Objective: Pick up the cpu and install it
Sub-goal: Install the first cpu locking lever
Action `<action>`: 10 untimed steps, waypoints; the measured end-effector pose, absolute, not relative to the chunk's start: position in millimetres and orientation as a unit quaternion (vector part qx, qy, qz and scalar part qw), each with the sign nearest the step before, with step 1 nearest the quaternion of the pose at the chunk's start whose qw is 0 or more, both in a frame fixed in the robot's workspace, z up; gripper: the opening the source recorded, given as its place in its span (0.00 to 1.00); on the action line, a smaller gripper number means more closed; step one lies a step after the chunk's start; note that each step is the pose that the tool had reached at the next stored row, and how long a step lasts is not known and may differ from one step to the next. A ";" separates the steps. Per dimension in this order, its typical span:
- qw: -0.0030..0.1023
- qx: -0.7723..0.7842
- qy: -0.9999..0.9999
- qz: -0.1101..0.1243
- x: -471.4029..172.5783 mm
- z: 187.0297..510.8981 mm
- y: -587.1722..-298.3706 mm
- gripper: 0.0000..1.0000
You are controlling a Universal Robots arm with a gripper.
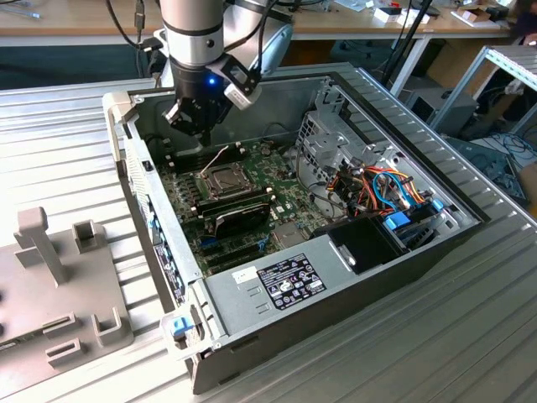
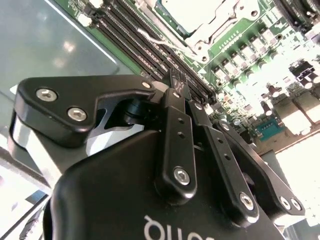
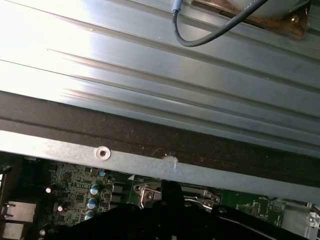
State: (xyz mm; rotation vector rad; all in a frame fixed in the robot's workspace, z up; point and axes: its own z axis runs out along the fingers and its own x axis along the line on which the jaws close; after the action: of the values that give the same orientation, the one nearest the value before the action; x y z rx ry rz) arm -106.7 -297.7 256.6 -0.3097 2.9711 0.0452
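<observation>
CPU [image 1: 225, 178] is sitting in the open socket [image 1: 211, 186] at centre-left of the exterior view, while the gripper [image 1: 204, 132] is hanging just above it with fingers [image 2: 179, 131] clenched together, gripping nothing I can see. Misalignment would risk bent pins. Rightward, the computer case [image 1: 403, 260] is lying on a ribbed metal table [image 1: 470, 336], workbenches [image 1: 336, 21] standing behind.

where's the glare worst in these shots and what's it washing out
In the first wrist view, sunlight bleaches the ribbed grey metal table nearly white; in the second wrist view, the green motherboard blows out toward its far side, hiding components; the exterior view is brightest at left.
</observation>
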 end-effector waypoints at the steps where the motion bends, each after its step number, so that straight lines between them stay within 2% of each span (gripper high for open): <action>1: 0.077 -0.103 0.992 0.015 -105.8 256.4 -299.2 0.11; 10: 0.077 -0.102 0.992 0.015 -84.0 244.8 -304.2 0.11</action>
State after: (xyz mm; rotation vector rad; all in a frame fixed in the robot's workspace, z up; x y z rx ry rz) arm -84.0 -304.2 244.8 -0.3052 2.9715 0.0449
